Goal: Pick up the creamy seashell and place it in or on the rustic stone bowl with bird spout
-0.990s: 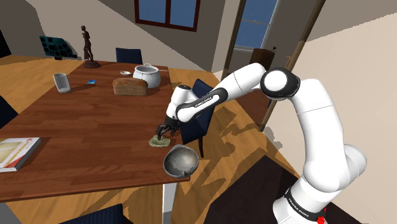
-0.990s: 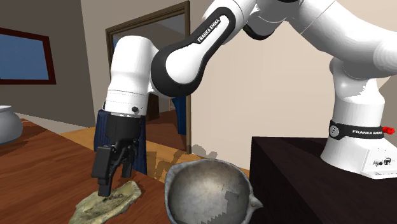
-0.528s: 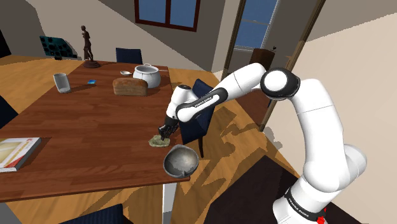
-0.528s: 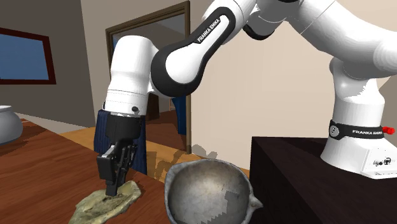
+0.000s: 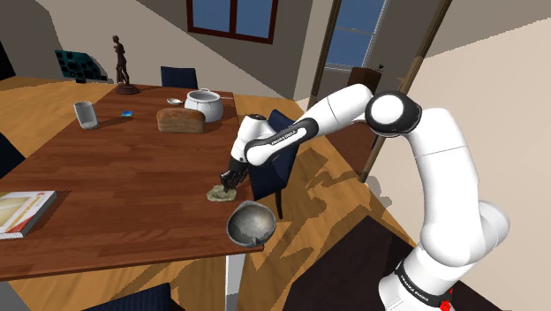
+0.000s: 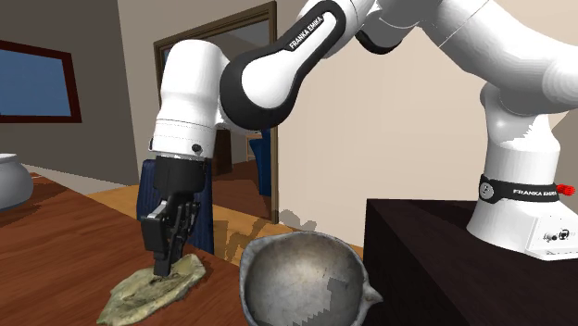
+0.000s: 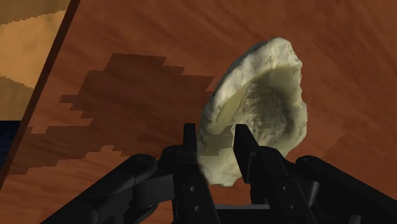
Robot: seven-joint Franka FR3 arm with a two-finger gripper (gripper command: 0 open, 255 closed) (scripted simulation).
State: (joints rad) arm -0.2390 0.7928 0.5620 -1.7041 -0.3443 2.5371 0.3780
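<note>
- Whereas a second ago the fingers were spread either side of the seashell (image 6: 139, 292), the gripper (image 6: 165, 264) is now seen clamped on it, the two black fingers (image 7: 189, 141) being pressed against the inner and outer face of the shell's thin rim.
- Since half a second ago the hand has been raised slightly in the second exterior view, and the gripped end of the shell appears to be lifted with it, while the far end is still seen low against the wooden table (image 5: 132, 168).
- From this it is judged that the grasp has been made and the lift is only just begun; the carry to the bowl (image 6: 306, 278) is not yet started.
- The bowl, grey and rough with a small spout at its rim, is found just beside the shell, at the table's near corner in the shoulder view, so only a short move is thought to be needed.
- In the wrist view the shell is shown as a pale cream, cupped piece with a rough, chalky surface and a hollow inner side.
- In the second exterior view it is rendered duller and olive-grey, as a flat, lumpy shape.
- Because it is held by one edge only, some swing or slip under the fingers may be expected.
</note>
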